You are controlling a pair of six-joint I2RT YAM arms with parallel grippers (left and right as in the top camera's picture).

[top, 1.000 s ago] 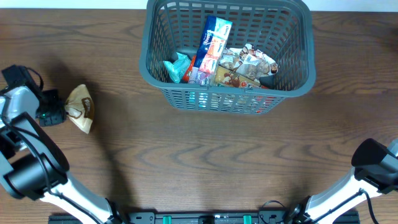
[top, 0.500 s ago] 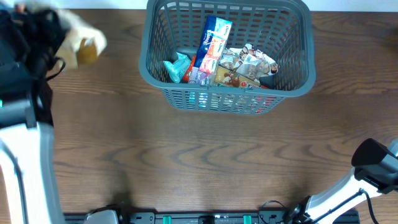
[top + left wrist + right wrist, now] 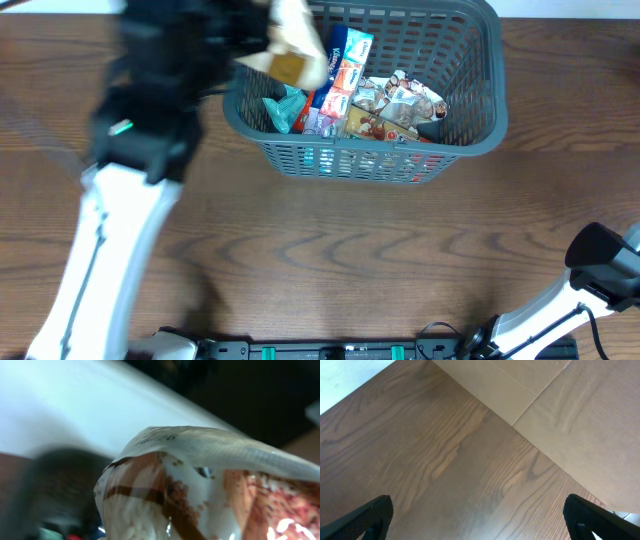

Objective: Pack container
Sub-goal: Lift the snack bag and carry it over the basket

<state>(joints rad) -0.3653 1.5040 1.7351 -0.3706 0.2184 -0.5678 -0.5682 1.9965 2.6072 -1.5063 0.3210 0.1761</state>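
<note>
Several packets [image 3: 370,100] are already lodged in the container [image 3: 480,130], which is set at the far middle of the table [image 3: 320,250]. One more packet [image 3: 293,45] is pinched by the left gripper [image 3: 262,38] above its left rim, not yet released. The right gripper [image 3: 480,516] is held spread and empty.

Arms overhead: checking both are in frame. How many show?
2. The left arm stretches up to the basket, holding a packet over its left side; the right arm sits bottom right.
</note>
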